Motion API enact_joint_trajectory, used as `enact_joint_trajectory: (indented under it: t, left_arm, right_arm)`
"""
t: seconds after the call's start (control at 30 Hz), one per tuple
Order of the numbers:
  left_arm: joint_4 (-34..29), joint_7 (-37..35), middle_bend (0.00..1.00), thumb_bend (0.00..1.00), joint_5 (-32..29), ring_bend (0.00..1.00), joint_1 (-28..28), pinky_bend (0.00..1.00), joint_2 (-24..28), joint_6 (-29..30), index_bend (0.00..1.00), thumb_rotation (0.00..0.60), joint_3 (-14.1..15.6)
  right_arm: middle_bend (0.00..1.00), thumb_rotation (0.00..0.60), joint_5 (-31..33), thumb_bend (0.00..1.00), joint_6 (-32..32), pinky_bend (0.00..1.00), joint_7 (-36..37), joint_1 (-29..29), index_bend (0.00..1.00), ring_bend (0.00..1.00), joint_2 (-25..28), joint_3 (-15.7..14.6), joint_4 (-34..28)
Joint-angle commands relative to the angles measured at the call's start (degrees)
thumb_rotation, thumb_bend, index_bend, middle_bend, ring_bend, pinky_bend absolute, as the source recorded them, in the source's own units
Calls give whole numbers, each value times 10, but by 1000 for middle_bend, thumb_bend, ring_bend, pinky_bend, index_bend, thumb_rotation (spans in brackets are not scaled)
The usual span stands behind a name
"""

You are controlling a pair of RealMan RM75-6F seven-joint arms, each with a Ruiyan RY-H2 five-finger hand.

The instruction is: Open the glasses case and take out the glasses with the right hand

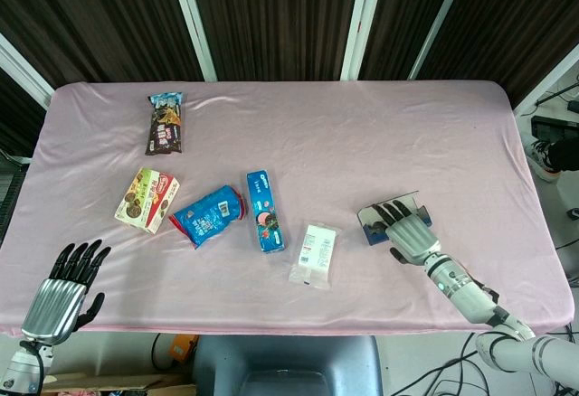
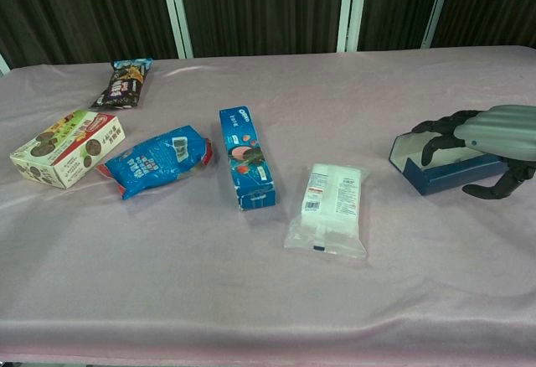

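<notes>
The dark blue glasses case lies open on the pink cloth at the right, its lid raised at the back; in the chest view its front wall faces me. My right hand hangs over the case, fingers curled down into it and the thumb outside the front wall. The hand hides the glasses, and nothing shows in its grip. My left hand stays low at the table's near left corner, fingers apart and holding nothing; the chest view does not show it.
A white packet lies just left of the case. Further left are a blue biscuit box, a blue bag, a cookie box and a dark snack bag. The table's near edge runs close behind my right wrist.
</notes>
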Motion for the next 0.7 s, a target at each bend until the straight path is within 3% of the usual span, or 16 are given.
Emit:
enact_joint_trajectory:
  t: [0.03,0.4,0.7]
  left_arm:
    - [0,-1,0,390,0,0,0,0,0,1,0,600,0]
    - [1,-5,0,389,6,0,3,0,2,7,0,600,2]
    - [0,3,0,390,8,0,4,0,0,5,0,600,4]
  right_arm:
    - [0,600,-7,527,3,0,-6,0,387,0,0,-6,-9]
    - [0,600,-94,527,79,0,-61,-46,392,0,44,-77,-64]
    - [0,600,-147,527,147,0,-48,-98,397,0,81,-124,-41]
